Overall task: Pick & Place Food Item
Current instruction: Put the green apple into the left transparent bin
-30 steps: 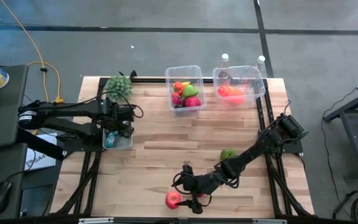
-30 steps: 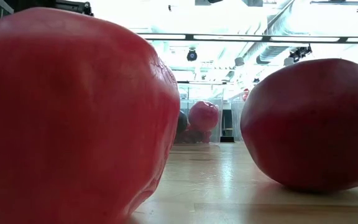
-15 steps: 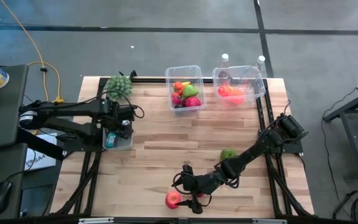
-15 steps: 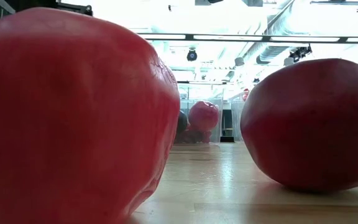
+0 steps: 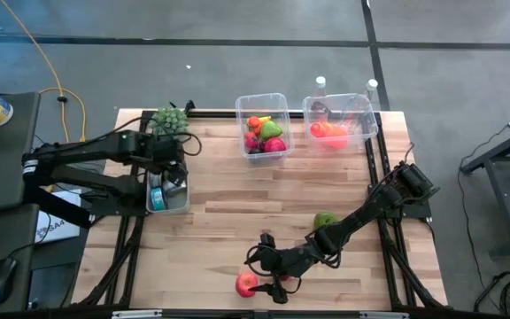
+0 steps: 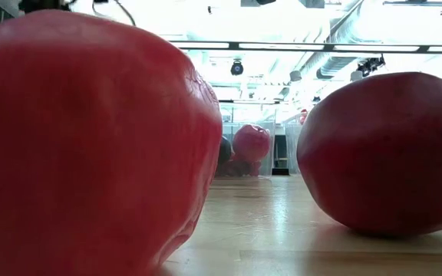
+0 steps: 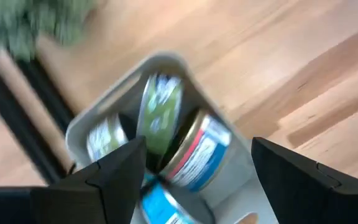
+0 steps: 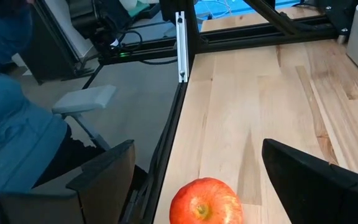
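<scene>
My right gripper (image 5: 266, 282) is held well up near the front edge of the light wooden table (image 5: 228, 213), its two dark fingers (image 8: 98, 180) spread wide apart with nothing between them. Just ahead of it, seen through the gap between the fingers but untouched, sits one round red apple (image 8: 205, 200) with its stem end up; from above it is the red fruit at the front edge, just beside my gripper. The table-height camera is filled by two big red rounded shapes, one on the left (image 6: 90, 146) and one on the right (image 6: 382, 153); I cannot tell which of them is that apple. One round green fruit (image 5: 326, 219) rests on the boards alongside my right arm, well apart from the apple. At the back of the table stand two clear plastic bins: the middle one (image 5: 263, 125) holds a heap of mixed red, orange and green fruit, and the one to its right (image 5: 341, 118) holds an orange-red item, with two clear bottles just behind it. My left gripper (image 5: 168, 174) hangs over a small grey rectangular tray (image 7: 79, 127) at the left edge of the table, its fingers open and empty; in the tray I count four round cans (image 7: 194, 152) lying together. One small green plant stands near the tray, at the back left corner.
</scene>
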You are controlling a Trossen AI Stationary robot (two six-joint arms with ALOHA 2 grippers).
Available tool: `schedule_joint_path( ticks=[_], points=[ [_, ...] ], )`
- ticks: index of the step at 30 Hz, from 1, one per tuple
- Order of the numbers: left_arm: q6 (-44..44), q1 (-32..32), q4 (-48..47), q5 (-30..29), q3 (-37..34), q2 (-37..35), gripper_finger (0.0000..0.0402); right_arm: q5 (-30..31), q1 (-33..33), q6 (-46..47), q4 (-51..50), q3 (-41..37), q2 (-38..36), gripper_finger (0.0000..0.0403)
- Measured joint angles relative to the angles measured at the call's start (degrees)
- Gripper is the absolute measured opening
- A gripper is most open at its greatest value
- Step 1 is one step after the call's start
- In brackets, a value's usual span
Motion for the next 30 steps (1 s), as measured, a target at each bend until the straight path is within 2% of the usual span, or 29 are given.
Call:
schedule_joint_path(
  ticks=[10, 18, 22, 24, 27, 30],
  points=[
    [9.5, -13.8, 8.7, -0.5, 2.1, -1.6, 0.0282, -3.7, 0.5, 0.2, -2.1, 0.0, 0.0, 0.0339],
    [16.9, -30.8, 26.7, -9.1, 1.8, -0.6, 0.0282, -5.0, 3.9, -3.0, -2.2, 0.0, 0.0, 0.0339],
    [20.4, -37.7, 35.5, -9.9, 1.7, 2.3, 0.0282, -4.9, 6.0, -4.4, -3.4, 0.0, -0.4, 0.0339],
    [21.4, -40.6, 38.7, -9.9, 1.7, 4.3, 0.0282, -5.1, 7.3, -1.4, -4.0, 0.0, -1.2, 0.0339],
    [22.7, -43.9, 42.2, -9.8, 1.7, 8.2, 0.0282, -2.8, 9.6, 2.9, -5.5, 0.0, -3.2, 0.0339],
    [24.0, -45.9, 44.2, -9.8, 1.6, 12.4, 0.0282, 3.1, 12.0, 4.9, -8.7, 0.1, -4.2, 0.0339]
  ],
)
